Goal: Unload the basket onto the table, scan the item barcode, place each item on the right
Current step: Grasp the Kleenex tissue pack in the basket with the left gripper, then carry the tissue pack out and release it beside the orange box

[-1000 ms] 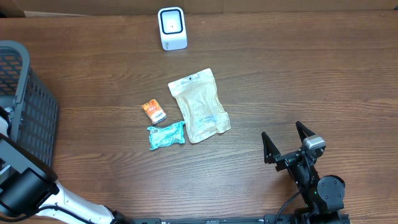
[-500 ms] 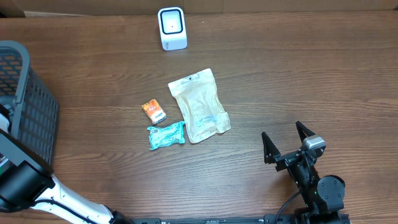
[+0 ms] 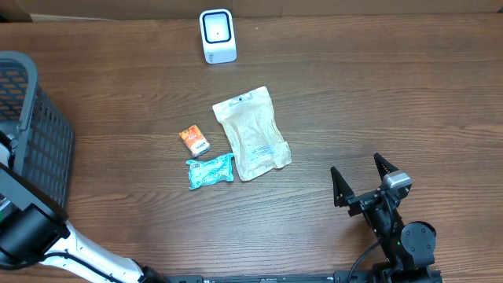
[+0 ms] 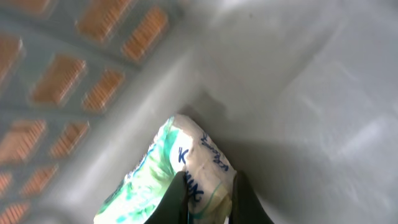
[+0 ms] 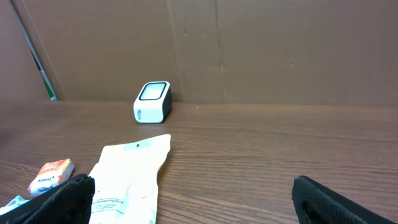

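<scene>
Brown wood-grain table point(image 3: 377, 86), with a cardboard wall point(image 5: 280, 43) along the far side.

Grey mesh basket point(image 3: 43, 134) stands at the table's left edge. The left arm point(image 3: 31, 236) reaches into it from the near-left corner. From overhead its claw cannot be seen.

Left wrist view: the left claw point(image 4: 208, 193) is down inside the basket and clenched. Both fingers point(image 4: 177, 199) pinch the near end of a green-and-white packet point(image 4: 180, 155). The packet lies on the grey basket floor, against the corner where floor meets mesh wall. Blue print shows on its white end. This is the only item being grasped.

Right claw point(image 3: 355, 163) is at the near-right of the table, spread wide. It holds nothing and touches nothing. It stands well apart from the items on the table.

Items on the table:
- Tan pouch point(image 3: 251, 134), flat at mid-table, hang-hole end pointing away.
- White scanner point(image 3: 218, 35), upright at the far edge, dark window facing the table. It is well apart from the basket.
- Teal packet point(image 3: 210, 170), just beside the pouch's near-left corner.
- Orange packet point(image 3: 193, 140), left of the pouch and apart from it.
</scene>
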Robot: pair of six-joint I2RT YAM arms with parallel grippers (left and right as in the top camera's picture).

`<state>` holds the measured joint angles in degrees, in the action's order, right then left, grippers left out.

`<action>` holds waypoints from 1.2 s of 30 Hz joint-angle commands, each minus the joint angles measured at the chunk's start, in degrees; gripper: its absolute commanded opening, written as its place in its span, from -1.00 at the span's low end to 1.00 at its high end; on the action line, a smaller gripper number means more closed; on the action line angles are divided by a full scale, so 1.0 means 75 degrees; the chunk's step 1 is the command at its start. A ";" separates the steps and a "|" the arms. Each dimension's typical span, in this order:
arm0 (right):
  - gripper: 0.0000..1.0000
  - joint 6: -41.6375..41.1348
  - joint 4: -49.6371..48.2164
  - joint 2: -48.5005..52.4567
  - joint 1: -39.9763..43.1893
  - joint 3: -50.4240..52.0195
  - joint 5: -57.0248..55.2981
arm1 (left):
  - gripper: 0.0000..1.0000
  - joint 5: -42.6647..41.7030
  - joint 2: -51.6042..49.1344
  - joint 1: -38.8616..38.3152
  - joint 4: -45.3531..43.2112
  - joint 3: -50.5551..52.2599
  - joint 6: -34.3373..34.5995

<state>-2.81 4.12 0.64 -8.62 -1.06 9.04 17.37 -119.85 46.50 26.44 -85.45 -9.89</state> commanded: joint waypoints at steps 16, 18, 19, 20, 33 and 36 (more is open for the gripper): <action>1.00 -0.0020 -0.0035 -0.0055 0.0023 0.0079 0.0006 | -0.92 -0.3599 0.4389 -0.0085 0.2057 -0.1897 0.1734; 1.00 -0.0017 -0.0038 -0.0055 0.0023 0.0079 0.0006 | -0.91 -0.3934 0.4797 -0.0224 0.2215 -0.1897 0.1757; 1.00 -0.0017 -0.0038 -0.0055 0.0023 0.0079 0.0006 | -0.92 -0.4118 0.5030 -0.0367 0.2378 -0.1897 0.1766; 1.00 -0.0017 -0.0038 -0.0055 0.0023 0.0079 0.0006 | -0.92 -0.4202 0.5176 -0.0510 0.2515 -0.1897 0.1778; 1.00 -0.0020 -0.0038 -0.0055 0.0023 0.0079 0.0006 | -0.92 -0.3628 0.5100 -0.4861 0.5732 -0.1518 0.1976; 1.00 -0.0020 -0.0035 -0.0055 0.0023 0.0079 0.0006 | -0.91 -0.3299 0.4634 -0.5674 0.5887 -0.1102 0.2194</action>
<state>-2.81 4.12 0.64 -8.62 -1.06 9.02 -10.87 -81.54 8.27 69.95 -96.84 3.99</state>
